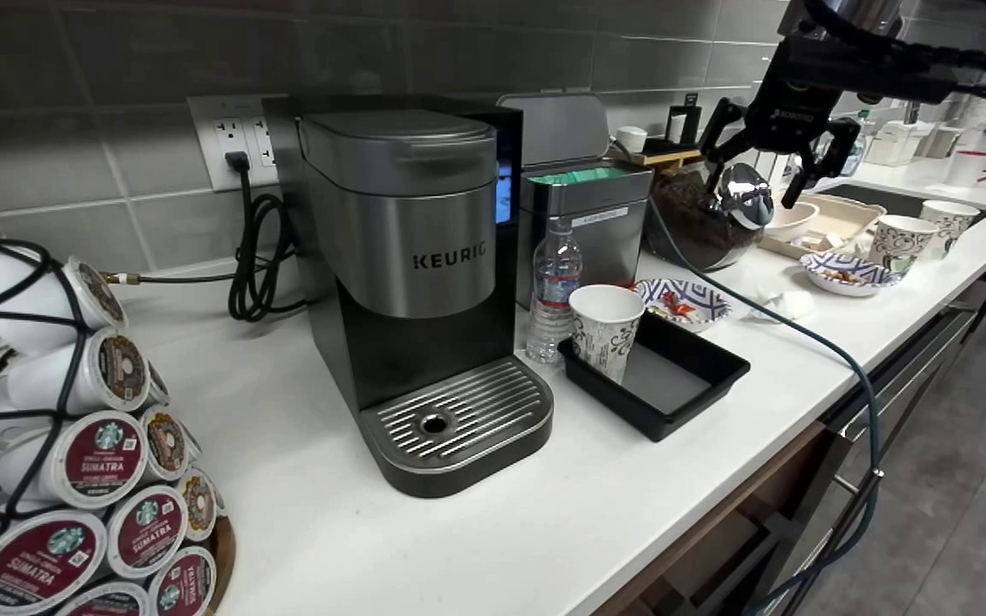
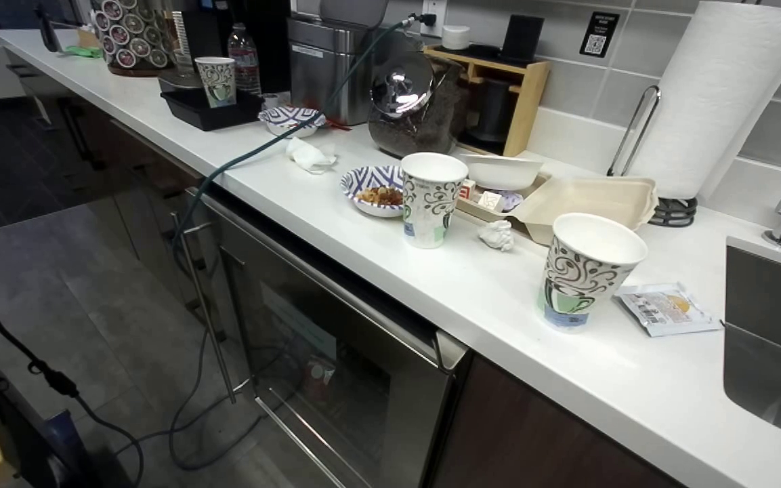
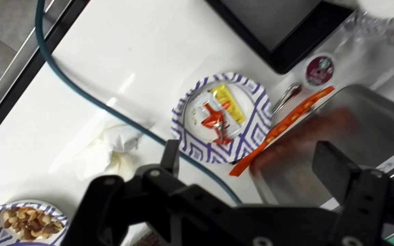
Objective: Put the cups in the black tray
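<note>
The black tray [image 1: 698, 406] stands on the counter beside the coffee machine. It shows in an exterior view [image 2: 187, 112] and in the wrist view [image 3: 272, 37]. One patterned white cup [image 1: 605, 335] stands upright inside the tray, also seen in an exterior view [image 2: 217, 81]. Two more cups stand upright further along the counter: one beside a bowl of nuts [image 2: 431, 203], one near the sink [image 2: 590, 274]. My gripper [image 1: 752, 192] is raised above the counter, away from the cups. In the wrist view the fingers [image 3: 249, 159] are wide apart with nothing between them.
The coffee machine [image 1: 424, 214], a plastic bottle [image 1: 555, 282], a steel bin [image 1: 582, 222] and a bowl of wrappers [image 1: 685, 299] surround the tray. A blue-green cable [image 1: 800, 329] crosses the counter. A glass jar [image 2: 410, 102] and a crumpled napkin [image 2: 310, 156] are nearby.
</note>
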